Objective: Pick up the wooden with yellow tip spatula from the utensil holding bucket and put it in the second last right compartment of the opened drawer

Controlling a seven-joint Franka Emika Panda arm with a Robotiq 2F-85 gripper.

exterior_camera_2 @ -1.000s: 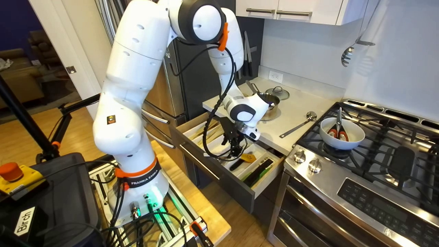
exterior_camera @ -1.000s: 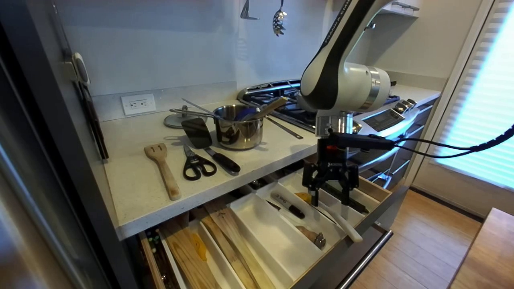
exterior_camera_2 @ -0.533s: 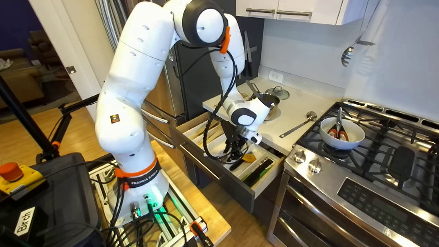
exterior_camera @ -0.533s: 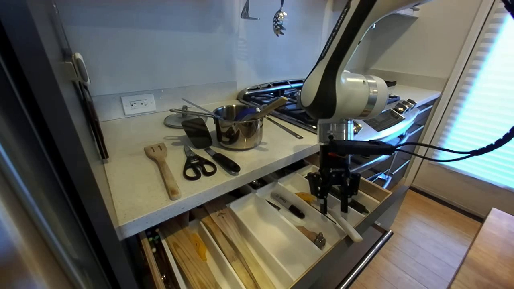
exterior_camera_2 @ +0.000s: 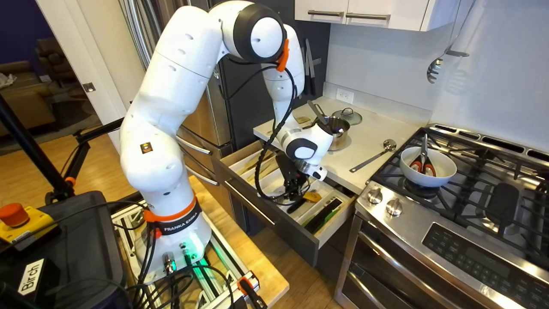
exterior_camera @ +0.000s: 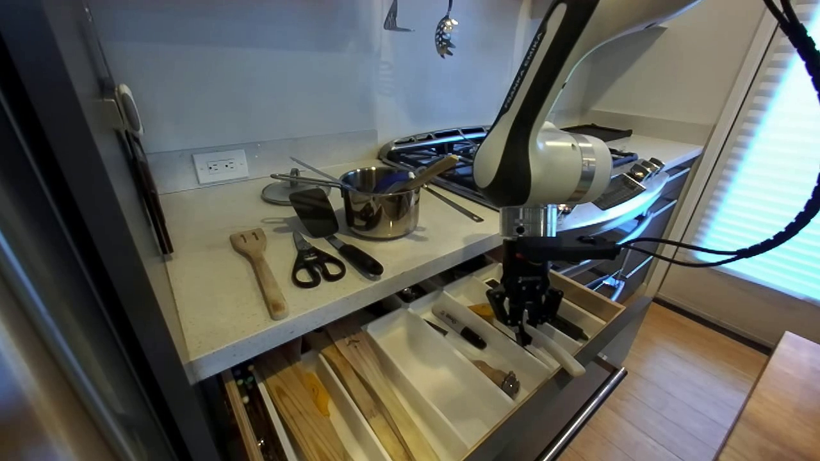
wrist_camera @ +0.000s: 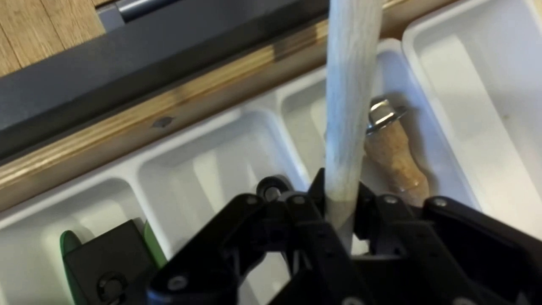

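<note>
My gripper (exterior_camera: 525, 339) is low over the right part of the opened drawer (exterior_camera_2: 300, 244). In the wrist view its fingers (wrist_camera: 317, 186) are shut on a pale wooden handle (wrist_camera: 351, 93). The handle's free end reaches over the drawer front; its head is hidden by the gripper, so I cannot tell whether its tip is yellow. Below lies the second last right compartment (wrist_camera: 203, 169), where a separate utensil (exterior_camera_2: 313, 197) with a black handle rests. On the counter, a steel pot (exterior_camera: 381, 211) holding utensils is the only bucket-like thing.
The rightmost compartment has a black-and-green item (wrist_camera: 110, 258). A wooden-handled tool (wrist_camera: 396, 156) and a marker (exterior_camera: 461, 326) share the neighbouring compartment. Counter items include a slotted wooden spatula (exterior_camera: 259, 269), scissors (exterior_camera: 314, 262) and a black turner (exterior_camera: 317, 211), close to the counter edge.
My gripper has come down and its fingers have closed around the wooden handle. In an exterior view, the handle's free end has shifted slightly up and to the right.
</note>
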